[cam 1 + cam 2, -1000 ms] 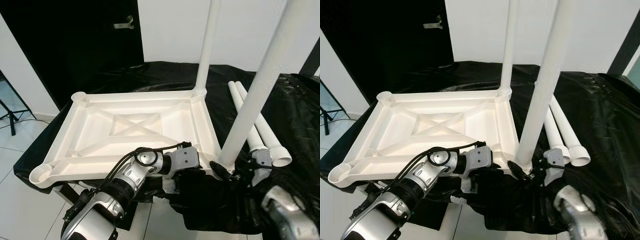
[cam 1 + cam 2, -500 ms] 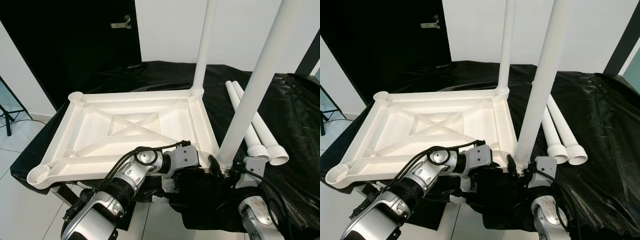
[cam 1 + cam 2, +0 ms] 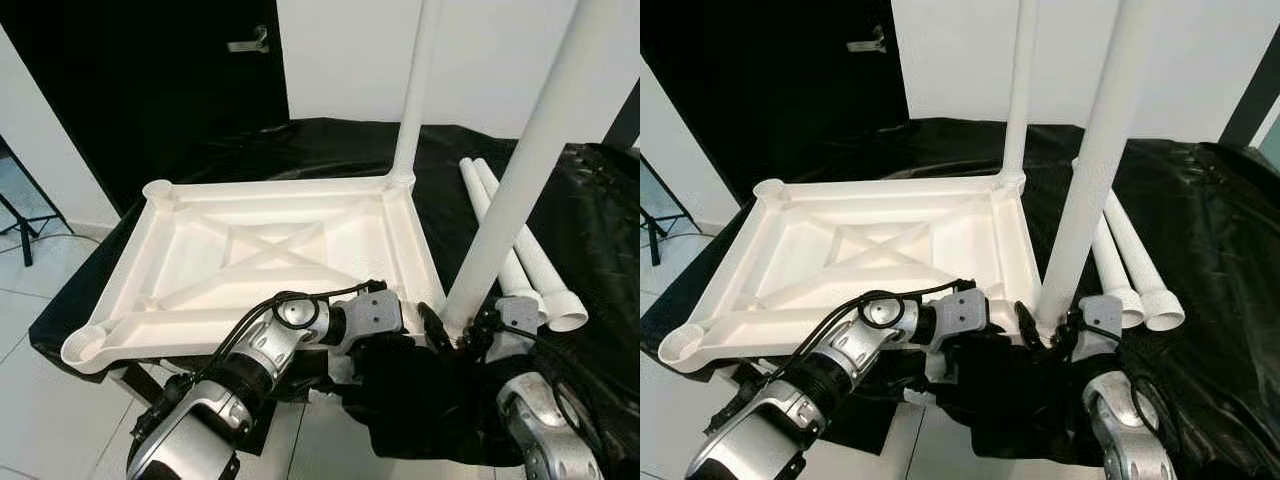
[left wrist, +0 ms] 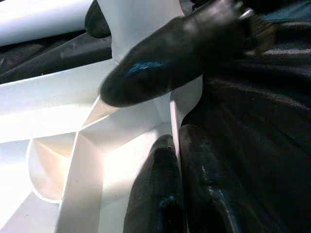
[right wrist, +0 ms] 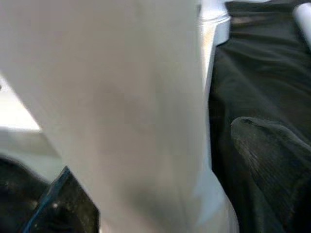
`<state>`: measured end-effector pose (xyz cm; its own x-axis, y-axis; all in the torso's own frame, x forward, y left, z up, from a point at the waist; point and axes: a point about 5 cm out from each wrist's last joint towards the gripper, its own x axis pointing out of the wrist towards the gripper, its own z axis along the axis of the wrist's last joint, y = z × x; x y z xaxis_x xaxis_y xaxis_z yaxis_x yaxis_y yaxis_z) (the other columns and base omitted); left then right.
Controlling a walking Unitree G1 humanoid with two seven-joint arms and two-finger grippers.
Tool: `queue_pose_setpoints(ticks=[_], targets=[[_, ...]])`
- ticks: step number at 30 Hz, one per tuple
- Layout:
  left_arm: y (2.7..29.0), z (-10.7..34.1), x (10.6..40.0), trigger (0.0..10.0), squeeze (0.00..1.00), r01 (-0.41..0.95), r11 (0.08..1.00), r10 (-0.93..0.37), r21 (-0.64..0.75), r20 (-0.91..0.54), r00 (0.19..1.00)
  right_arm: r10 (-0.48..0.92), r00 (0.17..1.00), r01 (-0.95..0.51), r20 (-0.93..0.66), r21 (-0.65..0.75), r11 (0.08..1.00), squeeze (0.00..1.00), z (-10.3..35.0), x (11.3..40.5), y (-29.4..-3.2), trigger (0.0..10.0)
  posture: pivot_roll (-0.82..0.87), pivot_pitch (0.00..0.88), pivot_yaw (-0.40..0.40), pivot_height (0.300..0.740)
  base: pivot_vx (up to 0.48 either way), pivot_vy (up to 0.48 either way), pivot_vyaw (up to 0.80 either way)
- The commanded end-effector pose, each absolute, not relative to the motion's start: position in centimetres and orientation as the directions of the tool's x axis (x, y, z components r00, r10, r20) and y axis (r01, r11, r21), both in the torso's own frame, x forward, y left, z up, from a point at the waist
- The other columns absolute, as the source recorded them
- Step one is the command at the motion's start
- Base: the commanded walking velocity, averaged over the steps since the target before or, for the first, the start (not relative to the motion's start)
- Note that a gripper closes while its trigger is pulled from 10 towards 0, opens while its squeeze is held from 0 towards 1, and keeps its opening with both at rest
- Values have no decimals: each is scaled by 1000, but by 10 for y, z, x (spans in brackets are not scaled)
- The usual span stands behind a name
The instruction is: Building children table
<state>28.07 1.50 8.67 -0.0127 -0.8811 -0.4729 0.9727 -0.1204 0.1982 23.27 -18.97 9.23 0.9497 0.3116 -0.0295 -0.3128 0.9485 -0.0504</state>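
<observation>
My left arm reaches forward and bends inward at the wrist, so my left gripper (image 3: 415,330) sits at the near right corner of the upturned white plastic children's tabletop (image 3: 250,265). In the wrist view its two black fingers (image 4: 165,194) lie pressed together, with the corner's thin white rim pinched between them.

My right arm comes up from below, and my right gripper (image 3: 468,330) is at the foot of the near white plastic table leg (image 3: 530,170), which stands upright in that same corner socket. One finger (image 5: 272,160) shows on one side of the tube and a dark pad on the other, so the fingers are open around the leg's base.

A second white leg (image 3: 418,90) stands upright in the far right corner socket. The two left sockets (image 3: 158,190) are open. Two more white tube legs (image 3: 520,260) lie side by side on the right, just beside the tabletop.

Everything rests on a surface draped in glossy black plastic sheeting (image 3: 330,150). Behind it stand a white wall (image 3: 480,60) and a black door (image 3: 150,70) with a metal handle (image 3: 247,43). The pale tiled floor (image 3: 40,400) shows at the left.
</observation>
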Motion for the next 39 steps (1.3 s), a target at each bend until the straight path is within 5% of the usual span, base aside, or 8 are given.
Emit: queue_pose_setpoints(ticks=[1,7,8,20,26,35,39], targets=[[40,31,254,10000,0,992,-123,-779,-40,-615,-121,364,930,-365,-48,-34,930,0,88,231,-195,10000,161,0,-23,740,0,0,0],[41,31,255,10000,0,992,-119,-778,-39,-617,-117,496,864,-500,-89,-33,865,0,86,229,-193,10000,165,0,-21,740,0,0,0],[42,31,255,10000,0,992,-118,-778,-38,-617,-116,515,852,-519,-91,-30,854,0,86,230,-194,0,167,0,-21,740,0,0,0],[43,31,256,10000,0,992,-119,-777,-36,-619,-115,562,820,-568,-107,-35,822,0,84,229,-197,0,163,0,-15,740,0,0,0],[43,33,257,10000,0,992,-121,-777,-33,-619,-115,113,989,-122,-94,-93,988,0,83,227,-201,0,172,0,-19,740,0,0,0],[45,32,257,10000,0,992,-121,-774,-35,-623,-116,-175,984,175,-10,-56,983,0,90,218,-213,0,176,0,-14,740,0,0,0],[45,32,257,10000,0,992,-121,-773,-33,-624,-115,-175,984,175,-14,-50,983,0,90,219,-210,0,174,0,-13,740,0,0,0]])
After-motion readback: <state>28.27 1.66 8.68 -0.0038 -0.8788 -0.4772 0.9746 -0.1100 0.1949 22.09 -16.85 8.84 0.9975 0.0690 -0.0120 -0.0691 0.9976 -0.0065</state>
